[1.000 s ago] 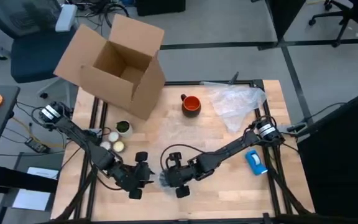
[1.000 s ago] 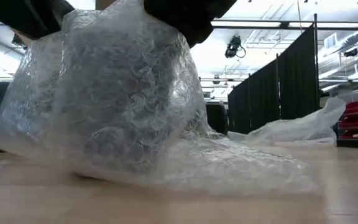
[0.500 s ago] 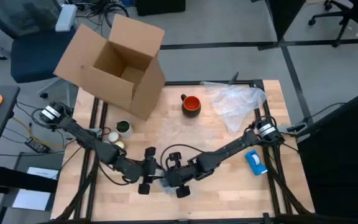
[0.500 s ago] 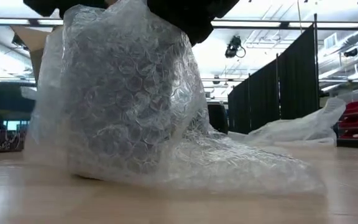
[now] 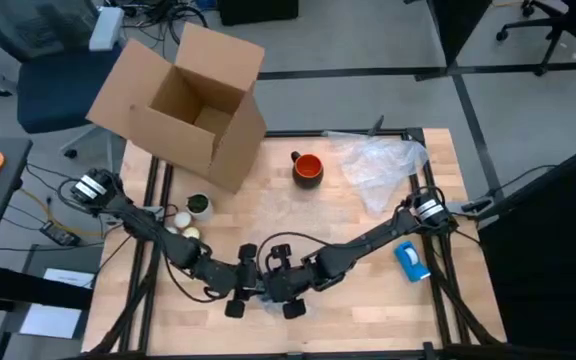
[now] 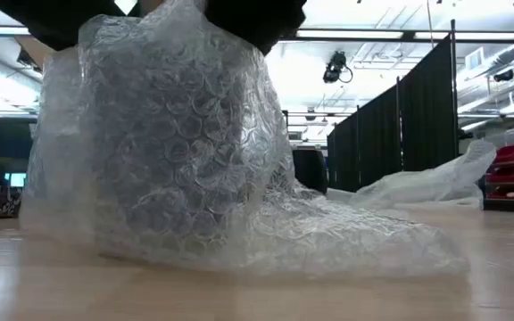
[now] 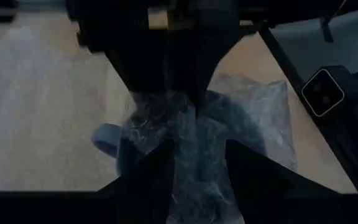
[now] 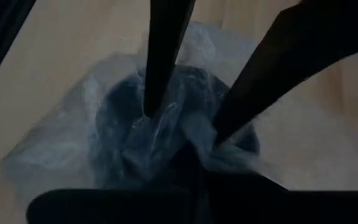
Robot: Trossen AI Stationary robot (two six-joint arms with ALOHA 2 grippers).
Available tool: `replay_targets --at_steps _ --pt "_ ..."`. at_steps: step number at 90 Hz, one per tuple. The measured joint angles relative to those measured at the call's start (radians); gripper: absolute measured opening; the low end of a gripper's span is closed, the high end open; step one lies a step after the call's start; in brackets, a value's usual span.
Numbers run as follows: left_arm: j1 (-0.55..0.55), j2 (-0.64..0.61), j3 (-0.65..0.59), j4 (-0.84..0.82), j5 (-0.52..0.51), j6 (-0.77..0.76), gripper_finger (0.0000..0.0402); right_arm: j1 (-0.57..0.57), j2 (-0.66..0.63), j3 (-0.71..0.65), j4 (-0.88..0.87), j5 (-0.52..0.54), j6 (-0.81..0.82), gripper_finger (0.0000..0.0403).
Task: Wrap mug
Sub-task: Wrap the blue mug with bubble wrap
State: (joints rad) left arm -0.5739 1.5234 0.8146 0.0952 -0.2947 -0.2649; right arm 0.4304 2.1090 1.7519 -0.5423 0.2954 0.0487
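High view: the mug stands upright and bare at the far middle of the table, its handle pointing toward the cardboard box, with a crumpled clear plastic sheet just beside it on the other side. Well apart from it, at the near edge, the left gripper and right gripper meet over a bubble-wrap bundle around a dark object. The right gripper's fingers are closed together, pinching the wrap; the left's state I cannot tell. A blue object lies near the right arm.
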Motion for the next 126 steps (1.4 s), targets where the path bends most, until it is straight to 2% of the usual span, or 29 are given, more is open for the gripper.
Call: replay_targets --at_steps 19,39,53,73,85,103,113,118,126 --pt "0.0 0.0 0.0 -0.004 0.001 -0.001 0.0129 0.026 -0.002 0.107 -0.137 0.057 0.0 0.0" --pt "0.0 0.001 0.0 -0.004 0.001 -0.001 0.0129 0.044 -0.004 0.142 -0.116 0.078 -0.028 0.0" --pt "0.0 0.001 0.0 0.0 -0.002 -0.001 0.0129 0.035 -0.002 0.075 -0.053 0.081 -0.017 0.0" --pt "0.0 -0.002 0.001 -0.003 -0.006 0.0 0.0129 0.005 -0.002 -0.036 0.059 0.002 0.028 0.0" --pt "0.0 -0.031 0.058 -0.101 -0.004 -0.001 0.0129 -0.005 -0.002 -0.05 0.053 -0.01 0.049 0.0" --pt "-0.037 -0.085 0.188 -0.366 0.008 -0.034 0.0129 -0.005 -0.002 -0.054 0.052 -0.021 0.048 0.0" --pt "-0.073 -0.096 0.212 -0.422 0.006 -0.061 0.0129 -0.006 -0.002 -0.054 0.051 -0.032 0.048 0.0" --pt "-0.089 -0.089 0.212 -0.422 -0.02 -0.054 0.0129 -0.008 -0.002 -0.054 0.05 -0.038 0.047 0.0" --pt "-0.096 -0.064 0.212 -0.423 -0.125 -0.05 0.0129 -0.021 -0.002 -0.055 0.05 -0.087 0.032 0.0"
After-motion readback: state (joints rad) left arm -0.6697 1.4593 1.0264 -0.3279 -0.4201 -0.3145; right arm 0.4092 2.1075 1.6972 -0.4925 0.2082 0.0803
